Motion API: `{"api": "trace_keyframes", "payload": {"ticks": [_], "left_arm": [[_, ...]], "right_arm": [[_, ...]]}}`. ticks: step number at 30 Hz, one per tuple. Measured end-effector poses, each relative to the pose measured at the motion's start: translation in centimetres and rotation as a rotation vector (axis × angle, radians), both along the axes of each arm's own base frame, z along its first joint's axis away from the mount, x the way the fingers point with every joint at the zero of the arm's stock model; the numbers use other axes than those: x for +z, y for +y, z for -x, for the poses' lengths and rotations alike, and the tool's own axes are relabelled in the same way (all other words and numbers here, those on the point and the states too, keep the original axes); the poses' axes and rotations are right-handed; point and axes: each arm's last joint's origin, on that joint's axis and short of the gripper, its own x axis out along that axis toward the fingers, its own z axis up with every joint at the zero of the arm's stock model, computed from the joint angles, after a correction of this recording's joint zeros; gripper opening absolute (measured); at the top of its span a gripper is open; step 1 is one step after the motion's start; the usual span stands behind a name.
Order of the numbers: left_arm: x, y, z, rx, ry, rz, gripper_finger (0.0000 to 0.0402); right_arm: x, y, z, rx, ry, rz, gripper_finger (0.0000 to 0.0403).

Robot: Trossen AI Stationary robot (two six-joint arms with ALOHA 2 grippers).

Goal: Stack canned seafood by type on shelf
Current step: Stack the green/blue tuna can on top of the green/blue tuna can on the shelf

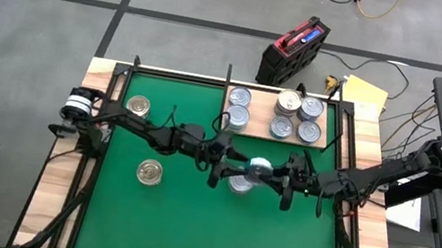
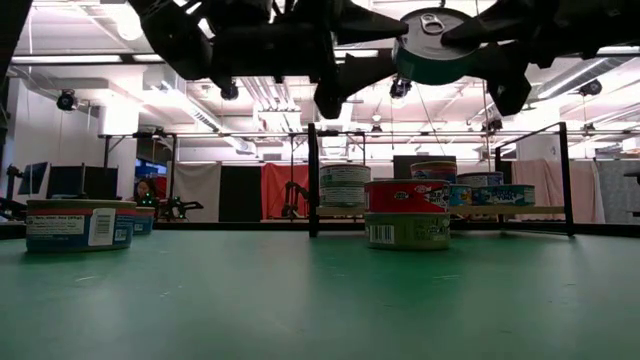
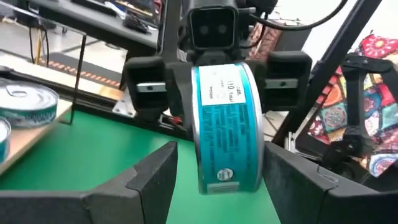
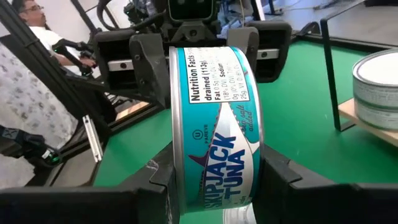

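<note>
Tuna can (image 1: pixel 260 166) hangs above the green mat (image 1: pixel 184 227), clamped on its flat lids between the right gripper's (image 1: pixel 277 178) fingers, round axis crossing from finger to finger. Left gripper (image 1: pixel 227 167) faces it, fingers half open beside its rim without contact.

Six cans sit on the shelf (image 1: pixel 275 136): two at its left end, four at its right, with the top-left one of those (image 1: pixel 289 102) red-sided. Two cans lie on the green mat (image 1: pixel 184 227), one (image 1: pixel 138 107) near the back and one (image 1: pixel 150 172) farther forward. One can (image 1: pixel 259 168) is held aloft, a stack of two below it. More than ten in all.
</note>
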Motion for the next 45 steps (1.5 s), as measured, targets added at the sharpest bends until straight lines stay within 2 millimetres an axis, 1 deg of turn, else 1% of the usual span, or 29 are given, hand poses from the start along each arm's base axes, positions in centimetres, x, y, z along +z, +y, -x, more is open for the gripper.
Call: {"api": "trace_keyframes", "payload": {"ticks": [2, 6, 8, 10, 12, 14, 15, 18, 21, 23, 25, 30, 34, 36, 39, 42, 45], "left_arm": [[0.2, 0.0, -0.6, 0.000, -0.011, -0.012, 0.0209], [-0.2, 0.0, -2.0, -0.041, -0.006, -0.021, 0.0208], [-0.3, 0.0, -2.4, -0.058, -0.005, -0.018, 0.0203], [-0.3, 0.1, -2.5, -0.063, -0.008, -0.014, 0.0188], [-0.2, 0.2, -2.5, -0.063, -0.012, -0.013, 0.0161], [-0.4, 0.3, -2.4, -0.060, -0.004, -0.012, 0.0123], [-0.4, 0.3, -2.4, -0.063, 0.000, -0.012, 0.0111], [-0.5, 0.5, -2.4, -0.081, 0.006, -0.010, 0.0113], [-0.9, 0.9, -2.1, -0.084, 0.016, 0.008, 0.0113], [-1.0, 1.5, -1.8, -0.100, 0.022, 0.030, 0.0113], [-0.9, 2.3, -1.2, -0.120, -0.008, 0.063, 0.0113], [-0.5, 4.5, 0.4, -0.234, -0.116, 0.193, 0.0113], [-0.4, 5.4, 1.3, -0.339, -0.106, 0.344, 0.0113], [-0.6, 5.5, 1.4, -0.349, -0.069, 0.412, 0.0113], [-0.7, 5.5, 1.3, -0.356, -0.032, 0.469, 0.0113], [-0.6, 5.4, 1.4, -0.399, -0.005, 0.561, 0.0113], [-0.4, 5.4, 1.5, -0.426, 0.033, 0.676, 0.0113]], "right_arm": [[0.1, 0.0, -0.1, 0.000, -0.002, 0.003, 0.0124], [0.2, 0.1, -0.3, 0.000, 0.001, 0.000, 0.0124], [0.2, 0.1, -0.3, 0.000, 0.004, -0.001, 0.0124], [0.1, 0.1, -0.3, 0.000, 0.009, -0.001, 0.0124], [0.0, 0.1, -0.2, 0.000, 0.014, 0.000, 0.0126], [0.0, 0.1, -0.2, -0.001, 0.019, 0.002, 0.0148], [0.0, 0.1, -0.2, 0.000, 0.017, 0.001, 0.0165], [0.1, 0.1, -0.2, 0.000, 0.013, 0.001, 0.0212], [0.3, 0.0, 0.0, 0.002, 0.005, 0.007, 0.0244], [0.7, 0.0, 0.2, 0.008, -0.014, 0.002, 0.0259], [1.0, -0.1, 0.5, 0.012, -0.026, 0.000, 0.0268], [1.8, 0.0, 1.4, 0.035, -0.049, 0.015, 0.0274], [2.0, 0.7, 1.7, 0.083, -0.055, 0.107, 0.0264], [1.9, 1.1, 1.7, 0.109, -0.048, 0.166, 0.0256], [2.2, 1.9, 1.3, 0.146, -0.032, 0.266, 0.0244], [2.9, 3.1, 0.3, 0.194, -0.018, 0.430, 0.0234], [3.7, 4.6, -0.8, 0.232, 0.037, 0.676, 0.0226]]}}
